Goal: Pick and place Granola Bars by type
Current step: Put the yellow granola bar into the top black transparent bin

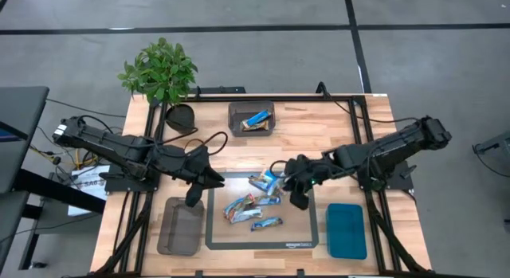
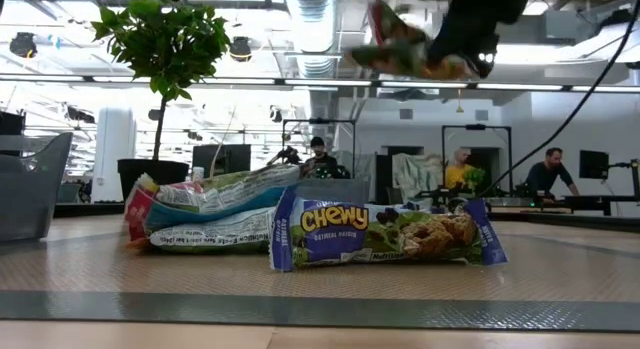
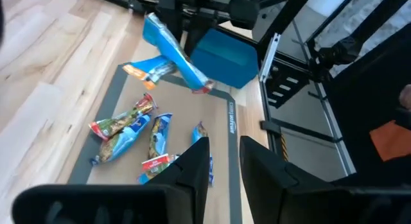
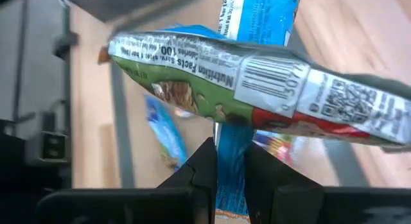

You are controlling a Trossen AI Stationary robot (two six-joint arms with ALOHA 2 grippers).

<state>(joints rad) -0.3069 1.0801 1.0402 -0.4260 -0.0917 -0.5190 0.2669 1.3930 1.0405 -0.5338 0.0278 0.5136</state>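
Right claw (image 1: 280, 181) clenched on granola bars (image 4: 257, 76), lifted clear above the grey mat (image 1: 213, 230); your right wrist view shows a green-and-white wrapper across a blue one, so likely two bars pinched together, which would muddle sorting by type. Remaining bars (image 1: 252, 210) lie loose mid-mat, a Chewy bar (image 2: 385, 237) nearest the low camera. Two bars sit in the far bin (image 1: 252, 119). Left claw (image 1: 194, 200) hangs nearly closed over the mat's left edge, beside the near bin (image 1: 180, 226), apparently waiting. Teal tray (image 1: 346, 230) at right.
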